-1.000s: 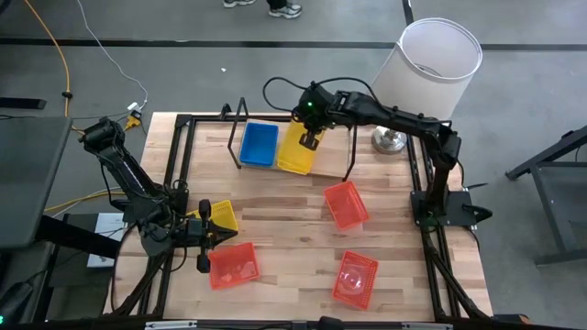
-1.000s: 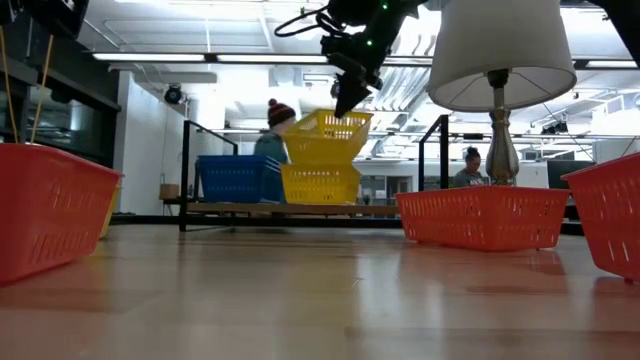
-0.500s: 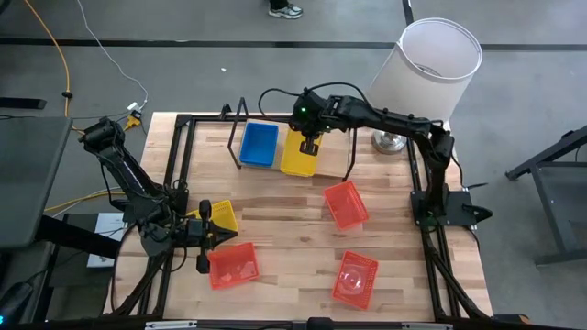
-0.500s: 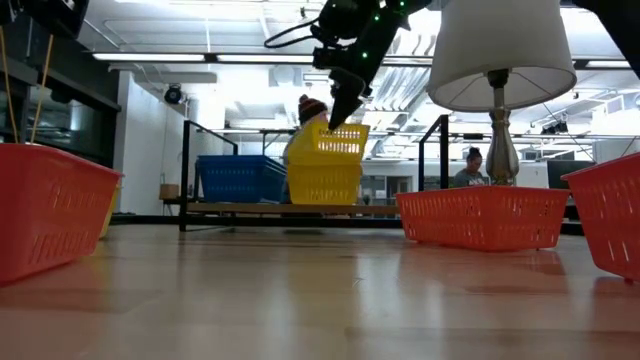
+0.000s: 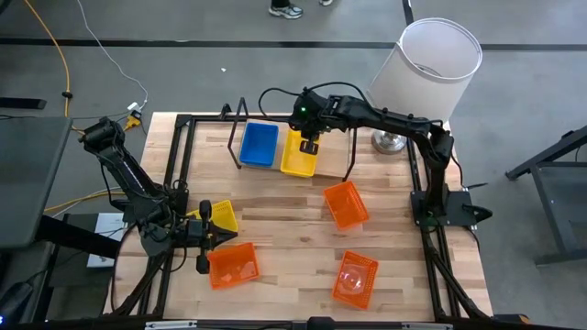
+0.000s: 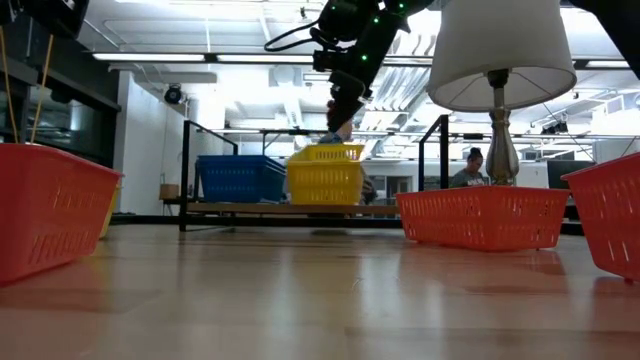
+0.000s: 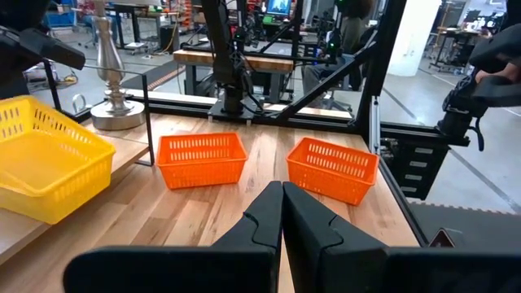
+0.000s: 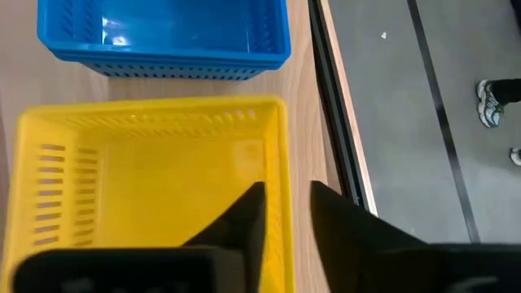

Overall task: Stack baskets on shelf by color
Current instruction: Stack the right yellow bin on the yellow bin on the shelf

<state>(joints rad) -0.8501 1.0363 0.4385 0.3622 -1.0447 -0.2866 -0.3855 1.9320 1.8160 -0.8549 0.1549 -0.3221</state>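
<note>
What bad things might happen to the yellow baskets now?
1. The right gripper has its fingers apart astride the top yellow basket's rim; lifting away might snag it and tip the stack.
2. That basket looks slightly crooked in the low view, so it may not nest fully.
3. The blue baskets sit close beside; a shove might bump them.

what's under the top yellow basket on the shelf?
Another yellow basket: the top yellow basket sits nested in it on the shelf. Whether a third lies beneath is hidden. Right gripper straddles its rim, open.
</note>
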